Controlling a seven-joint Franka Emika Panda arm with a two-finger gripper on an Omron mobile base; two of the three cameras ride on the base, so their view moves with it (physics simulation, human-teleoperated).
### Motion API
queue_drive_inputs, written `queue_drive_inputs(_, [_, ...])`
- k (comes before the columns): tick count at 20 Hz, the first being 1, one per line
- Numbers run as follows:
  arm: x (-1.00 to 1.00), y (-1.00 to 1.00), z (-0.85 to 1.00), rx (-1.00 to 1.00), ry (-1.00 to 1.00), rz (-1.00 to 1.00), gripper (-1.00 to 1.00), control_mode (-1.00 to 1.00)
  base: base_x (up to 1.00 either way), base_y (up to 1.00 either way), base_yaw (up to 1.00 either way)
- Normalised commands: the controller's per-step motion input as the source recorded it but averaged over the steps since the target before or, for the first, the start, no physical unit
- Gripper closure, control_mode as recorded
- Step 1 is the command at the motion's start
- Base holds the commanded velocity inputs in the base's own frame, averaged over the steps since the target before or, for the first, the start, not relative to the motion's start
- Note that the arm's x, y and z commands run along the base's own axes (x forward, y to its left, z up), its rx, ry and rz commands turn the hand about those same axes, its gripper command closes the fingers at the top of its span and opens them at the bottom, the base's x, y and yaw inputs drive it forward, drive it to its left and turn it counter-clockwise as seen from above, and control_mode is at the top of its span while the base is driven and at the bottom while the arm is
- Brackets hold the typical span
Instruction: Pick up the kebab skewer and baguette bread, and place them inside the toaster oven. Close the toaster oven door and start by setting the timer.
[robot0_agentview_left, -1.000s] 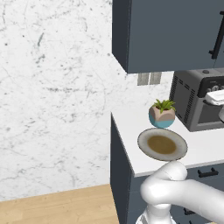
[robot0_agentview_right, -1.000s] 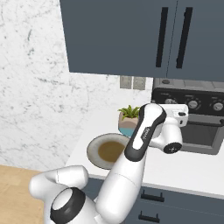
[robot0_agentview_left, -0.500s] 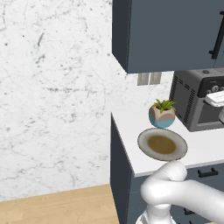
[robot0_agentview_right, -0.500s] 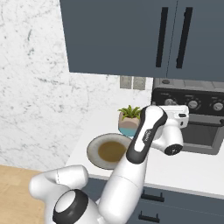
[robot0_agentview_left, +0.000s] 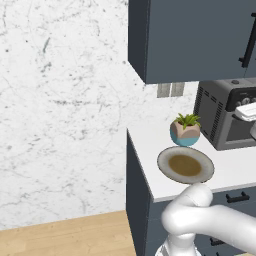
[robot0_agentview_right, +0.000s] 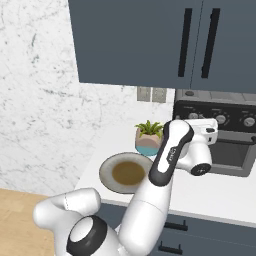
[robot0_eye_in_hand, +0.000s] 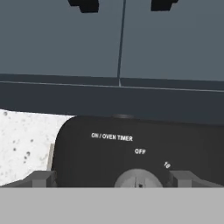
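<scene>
On the black control panel (robot0_eye_in_hand: 131, 144) of the toaster oven (robot0_agentview_right: 220, 132), white lettering reads "ON / OVEN TIMER"; below it stands "OFF", above the grey timer knob (robot0_eye_in_hand: 139, 178), and a small "10" sits to the knob's right

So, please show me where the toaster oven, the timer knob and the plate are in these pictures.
toaster oven (robot0_agentview_left: 210, 118): left base view, vented side wall.
timer knob (robot0_eye_in_hand: 138, 179): hand view, grey dial under the OFF mark.
plate (robot0_agentview_left: 167, 171): left base view, left rim.

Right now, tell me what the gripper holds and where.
Nothing is held. The open gripper has its fingertips either side of the toaster oven's timer knob, not closed.
</scene>
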Motion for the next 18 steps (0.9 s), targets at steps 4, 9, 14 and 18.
queue_drive_inputs(4, [0.10, 0.00, 0.00, -0.02, -0.05, 0.00, -1.00, -1.00, 0.00, 0.00, 0.00])
queue_drive_inputs(9, [0.04, 0.00, -0.02, -0.03, -0.05, 0.00, -1.00, -1.00, 0.00, 0.00, 0.00])
queue_drive_inputs(14, [0.01, -0.12, -0.02, -0.03, -0.03, 0.00, -1.00, -1.00, 0.00, 0.00, 0.00])
queue_drive_inputs(18, [0.00, -0.09, -0.01, -0.03, -0.01, 0.00, -1.00, -1.00, 0.00, 0.00, 0.00])
